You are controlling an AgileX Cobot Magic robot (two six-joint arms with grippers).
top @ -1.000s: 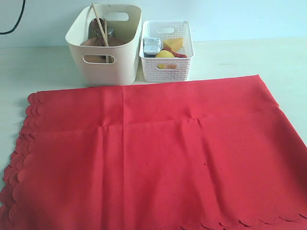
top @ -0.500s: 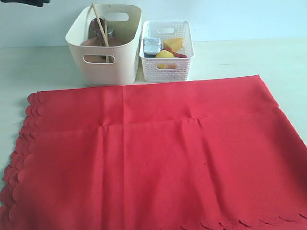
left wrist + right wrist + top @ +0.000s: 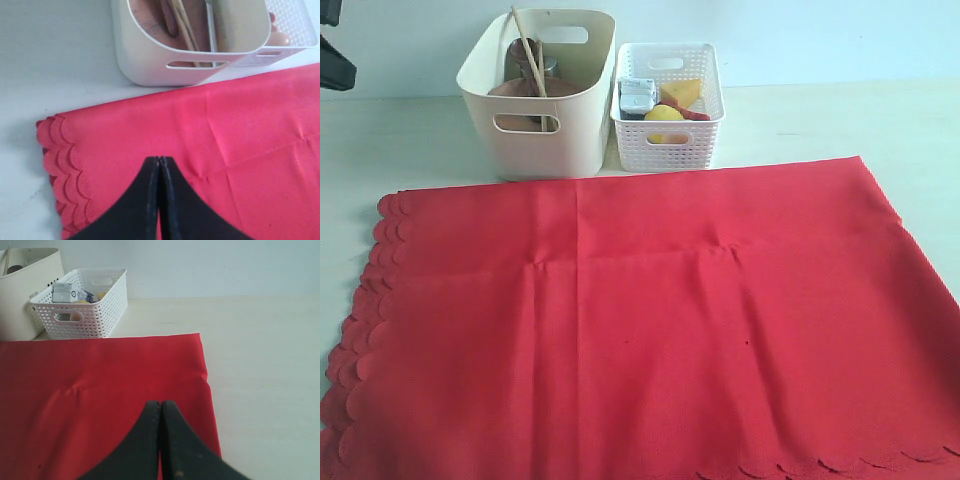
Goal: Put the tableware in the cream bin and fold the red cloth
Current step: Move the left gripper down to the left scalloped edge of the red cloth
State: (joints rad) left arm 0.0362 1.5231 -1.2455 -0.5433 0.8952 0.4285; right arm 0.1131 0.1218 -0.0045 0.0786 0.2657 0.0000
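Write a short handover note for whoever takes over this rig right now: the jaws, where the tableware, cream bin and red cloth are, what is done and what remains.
Left gripper: jaws shut on nothing, over the red cloth near its scalloped edge.
Right gripper: jaws shut on nothing, over the cloth's straight-edged side.
Cream bin: behind the cloth, beside the white lattice basket. The chopsticks and wooden plate are inside it.
Done: the tableware appears to be in the bin.
Left: the cloth lies spread flat and unfolded, so fold it.
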